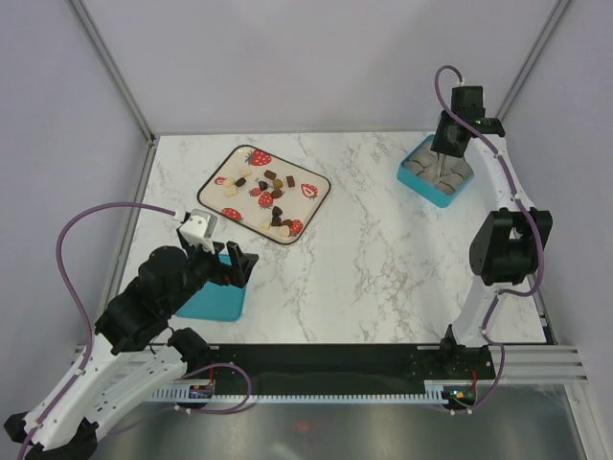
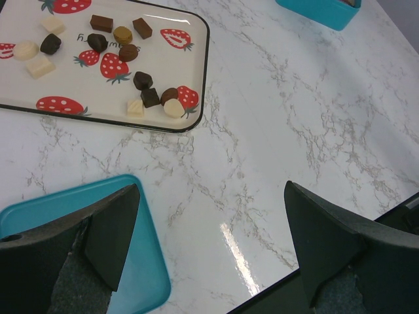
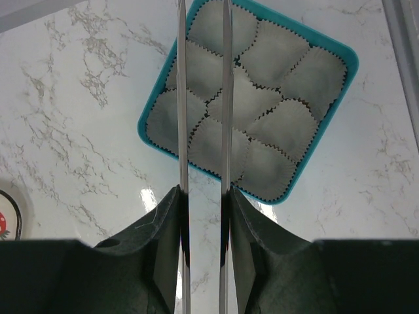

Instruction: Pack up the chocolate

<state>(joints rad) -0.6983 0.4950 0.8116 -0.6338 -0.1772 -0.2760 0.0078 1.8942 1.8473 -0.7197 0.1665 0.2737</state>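
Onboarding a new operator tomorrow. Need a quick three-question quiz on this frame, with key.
1. Fill in: the right gripper, holding tweezers, hangs over the teal box, whose paper cups all look ___.
2. Where are the chocolates? A) in the teal box B) on the tray C) on the bare table
3. True or false: the left gripper is open and holds nothing.
Key: 1 empty; 2 B; 3 true.
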